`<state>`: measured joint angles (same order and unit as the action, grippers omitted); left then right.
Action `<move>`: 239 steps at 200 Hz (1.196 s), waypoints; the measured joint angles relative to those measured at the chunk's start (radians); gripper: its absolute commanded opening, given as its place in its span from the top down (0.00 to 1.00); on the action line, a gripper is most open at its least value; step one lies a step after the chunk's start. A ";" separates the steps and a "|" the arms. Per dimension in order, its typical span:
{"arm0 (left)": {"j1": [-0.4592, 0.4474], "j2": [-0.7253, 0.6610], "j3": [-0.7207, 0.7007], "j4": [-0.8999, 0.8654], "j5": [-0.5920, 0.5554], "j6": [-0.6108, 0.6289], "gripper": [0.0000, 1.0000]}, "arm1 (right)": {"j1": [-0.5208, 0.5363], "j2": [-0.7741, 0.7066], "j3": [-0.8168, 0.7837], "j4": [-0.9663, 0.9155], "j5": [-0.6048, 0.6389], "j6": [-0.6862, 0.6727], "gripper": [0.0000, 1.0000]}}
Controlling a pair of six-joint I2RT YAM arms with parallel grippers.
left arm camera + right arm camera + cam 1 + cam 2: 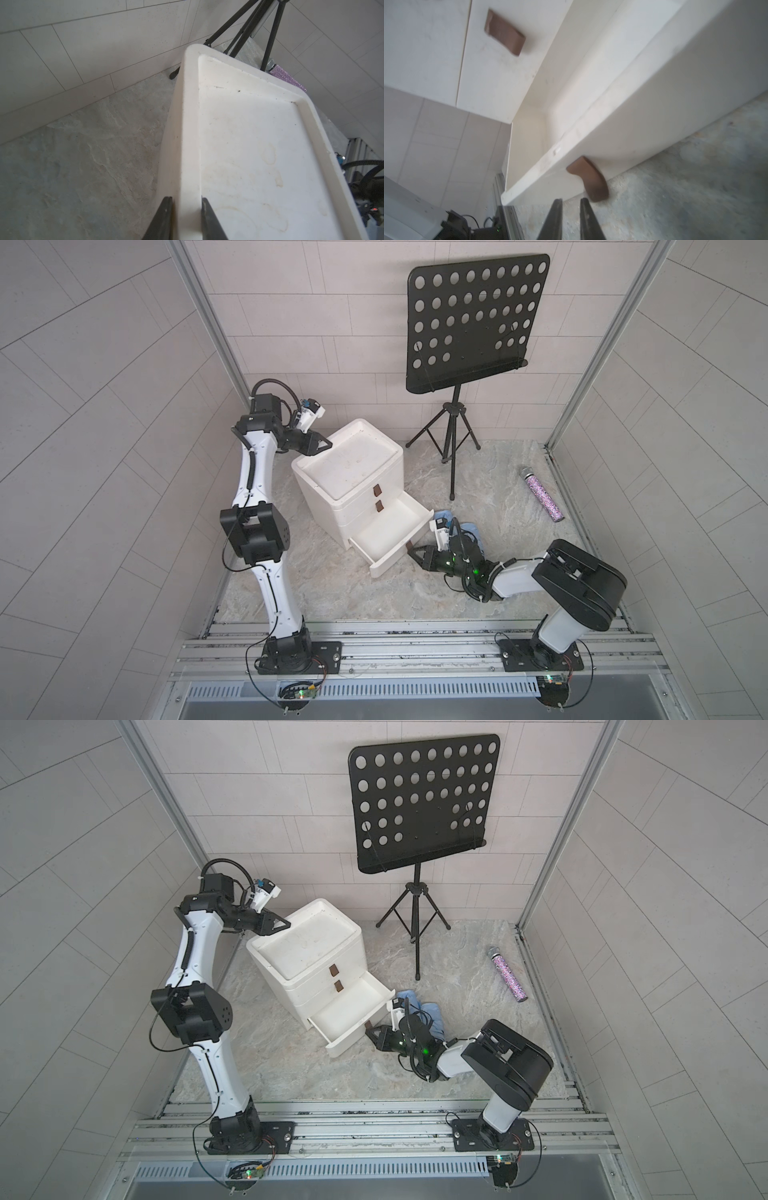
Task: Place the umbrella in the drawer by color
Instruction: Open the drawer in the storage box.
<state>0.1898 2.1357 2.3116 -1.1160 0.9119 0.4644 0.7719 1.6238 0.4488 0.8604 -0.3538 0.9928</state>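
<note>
Left arm: extended high, wrist bent forward. The left gripper (pixel 187 199) straddles the raised top rim of the matte white drawer cabinet (pixel 365 485), jaws slightly spread.

Right arm: folded low over the stone-patterned worktop (pixel 332 585). The right gripper (pixel 571 200) is parted on nothing, just beside the curved brown handle (pixel 589 180) of the open bottom drawer (pixel 386 562).

The pale blue fabric umbrella (pixel 434 1013) lies on the worktop beside that drawer, partly hidden behind the right wrist.
</note>
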 measured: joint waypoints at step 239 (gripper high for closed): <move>0.091 -0.275 0.021 0.011 0.129 -0.292 0.24 | -0.441 -0.402 0.527 -1.205 0.134 -0.415 0.36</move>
<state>0.2810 1.8606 2.3325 -1.1053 1.0405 0.1726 0.3305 1.2217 0.9756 -0.3447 -0.2199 0.5781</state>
